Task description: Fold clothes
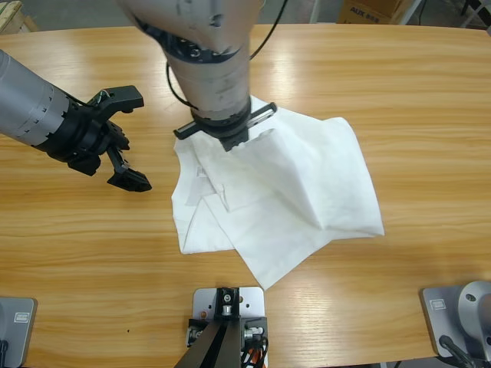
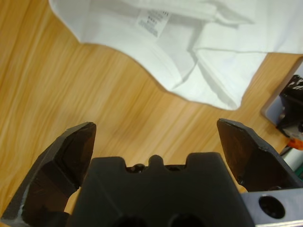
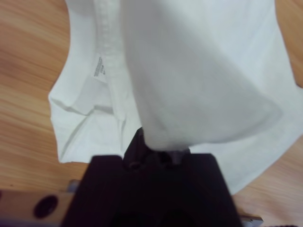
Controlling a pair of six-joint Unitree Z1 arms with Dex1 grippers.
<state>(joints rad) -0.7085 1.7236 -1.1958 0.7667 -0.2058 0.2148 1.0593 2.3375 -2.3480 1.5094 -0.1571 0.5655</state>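
A white T-shirt [image 1: 307, 176] lies crumpled and partly folded on the wooden table [image 1: 430, 92], right of the middle. My right gripper [image 1: 230, 134] comes down from the top and is shut on a fold of the shirt's upper left edge, lifting it. In the right wrist view the held cloth [image 3: 199, 71] drapes over the gripper [image 3: 158, 146], and the neck label [image 3: 98, 66] shows to the left. My left gripper [image 1: 132, 138] hovers open and holds nothing, left of the shirt. Its wrist view shows the jaws spread wide [image 2: 156, 130] above bare wood, short of the shirt [image 2: 189, 38] and label [image 2: 152, 21].
A black cable [image 1: 265, 38] runs from the right arm over the table's far side. A cardboard box [image 1: 368, 9] stands beyond the far edge. Bare wood lies left of the shirt, under the left gripper, and to the right.
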